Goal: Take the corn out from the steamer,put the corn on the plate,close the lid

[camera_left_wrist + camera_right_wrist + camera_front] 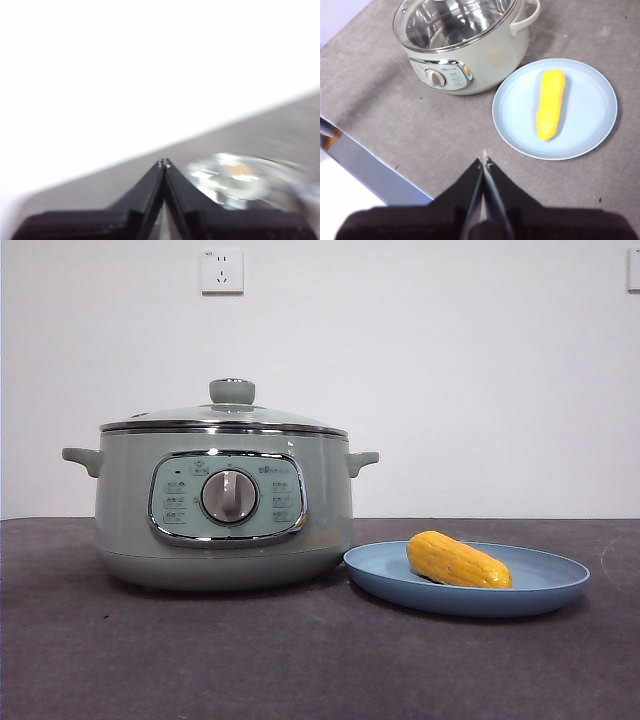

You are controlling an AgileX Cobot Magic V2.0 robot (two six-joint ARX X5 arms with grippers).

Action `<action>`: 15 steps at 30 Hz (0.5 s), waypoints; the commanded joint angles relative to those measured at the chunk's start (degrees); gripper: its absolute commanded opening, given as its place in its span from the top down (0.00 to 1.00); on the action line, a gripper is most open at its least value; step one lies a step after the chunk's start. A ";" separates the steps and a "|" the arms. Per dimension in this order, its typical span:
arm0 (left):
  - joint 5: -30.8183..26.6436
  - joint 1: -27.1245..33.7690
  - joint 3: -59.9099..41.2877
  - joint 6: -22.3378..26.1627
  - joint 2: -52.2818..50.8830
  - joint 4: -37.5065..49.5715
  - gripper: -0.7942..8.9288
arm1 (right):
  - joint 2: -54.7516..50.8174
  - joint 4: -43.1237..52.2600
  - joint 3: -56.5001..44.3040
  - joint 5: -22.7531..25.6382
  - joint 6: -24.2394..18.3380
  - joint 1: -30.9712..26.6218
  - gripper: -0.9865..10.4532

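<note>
Nearest the front camera, the plate (556, 587) sits on the dark grey table (150, 660) with the corn (458, 561) lying on its side in the middle of it, and the plate's rim comes just beside the base of the steamer (130, 530), perhaps touching it. Seen from the right wrist, the right claw (484, 161) hangs high above the table with its two black jaws pressed together and holding nothing; the plate (590, 135) and the corn (550, 111) lie ahead of its tips and a little to one side, and the steamer (492, 57) stands farther beyond. On top of the steamer the glass lid (175, 417) rests level in its chrome rim, with the pale-green knob (232, 391) standing upright at its centre. Through the glass the right wrist view shows only bare steel inside the pot. The left claw (164, 162) is likewise closed and empty, raised well clear, with a blurred shiny round shape that is probably the lid (235, 180) below and beyond its tips. Judging from how things lie, all three steps look finished: the corn is out, it is on the plate, and the lid is seated. Nothing appears left to do except for both arms to stay clear.
</note>
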 commanded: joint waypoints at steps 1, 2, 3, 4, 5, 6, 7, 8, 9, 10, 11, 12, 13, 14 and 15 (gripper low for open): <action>-2.27 3.17 -10.14 0.70 -5.81 6.16 0.92 | -0.02 0.22 -0.26 0.15 -0.17 0.07 0.91; -2.67 3.96 -12.83 0.72 -7.56 7.32 0.92 | -0.02 0.22 -0.26 0.15 -0.17 0.07 0.91; -2.78 4.81 -15.78 0.72 -9.46 8.35 0.92 | -0.02 0.22 -0.26 0.15 -0.17 0.07 0.91; -2.78 5.51 -18.47 0.70 -11.26 8.79 0.92 | -0.02 0.22 -0.26 0.15 -0.17 0.07 0.91; -2.80 6.03 -20.57 0.70 -12.72 8.74 0.92 | -0.02 0.22 -0.26 0.15 -0.17 0.07 0.91; -3.10 6.49 -22.91 0.70 -14.29 8.59 0.92 | -0.02 0.22 -0.26 0.15 -0.17 0.07 0.91; -3.43 6.84 -25.18 0.68 -15.72 8.59 0.92 | -0.02 0.20 -0.26 0.15 -0.17 0.07 0.91; -3.48 7.08 -27.02 0.68 -16.87 8.55 0.92 | -0.02 0.22 -0.26 0.15 -0.17 0.07 0.91; -3.52 7.30 -29.38 0.68 -18.36 8.55 0.92 | -0.02 0.22 -0.26 0.15 -0.17 0.07 0.91; -3.50 7.43 -31.06 0.57 -19.39 8.57 0.92 | -0.02 0.22 -0.26 0.15 -0.17 0.07 0.91; -3.54 7.50 -32.68 0.39 -20.39 8.59 0.92 | -0.02 0.22 -0.26 0.15 -0.17 0.07 0.91; -3.54 7.50 -34.51 0.33 -21.59 8.59 0.92 | -0.02 0.22 -0.26 0.15 -0.17 0.07 0.91; -3.52 7.48 -36.30 0.24 -22.77 8.63 0.92 | -0.02 0.22 -0.26 0.15 -0.17 0.07 0.91; -3.52 7.48 -37.81 0.20 -23.78 8.74 0.92 | -0.02 0.22 -0.26 0.15 -0.17 0.07 0.91; -3.52 7.48 -39.36 0.07 -24.87 8.72 0.92 | -0.02 0.22 -0.26 0.15 -0.17 0.07 0.91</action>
